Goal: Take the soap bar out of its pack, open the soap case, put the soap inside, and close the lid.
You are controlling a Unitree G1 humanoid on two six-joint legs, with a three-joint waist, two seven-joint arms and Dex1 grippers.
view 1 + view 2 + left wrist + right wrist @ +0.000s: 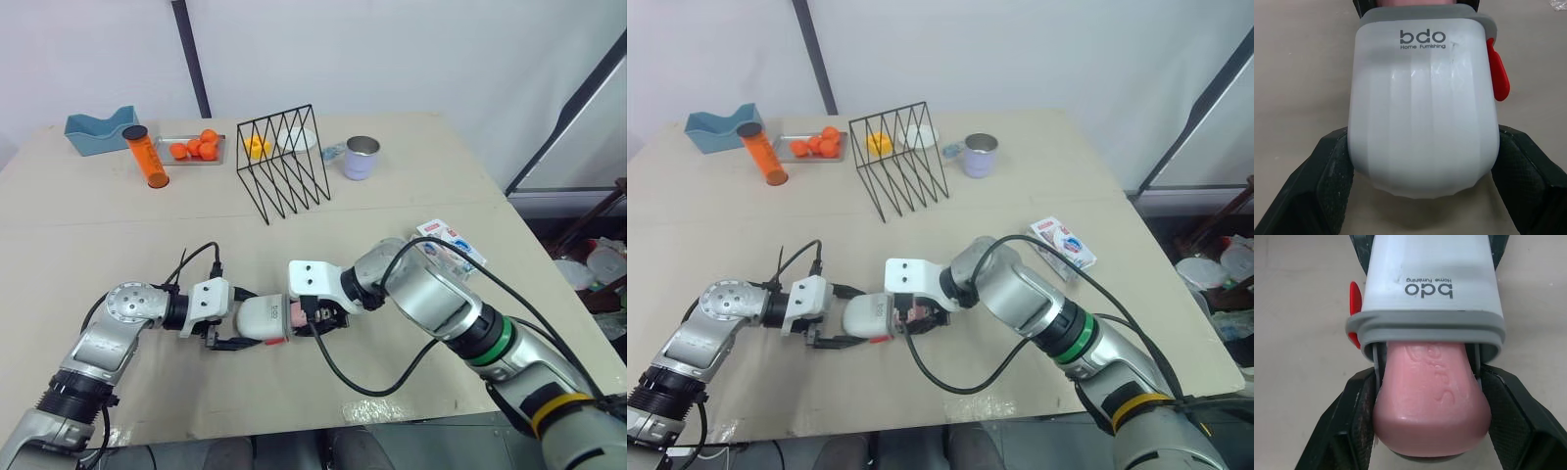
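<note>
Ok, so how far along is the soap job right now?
Done: the pink soap bar is bare, its white printed pack lying aside. In hand: the left gripper holds the white plastic soap case while the right gripper holds the bar partly inside its open end. Left: pushing it fully in and closing the lid.

Head pair looks down — wrist cameras closely face soap case.
</note>
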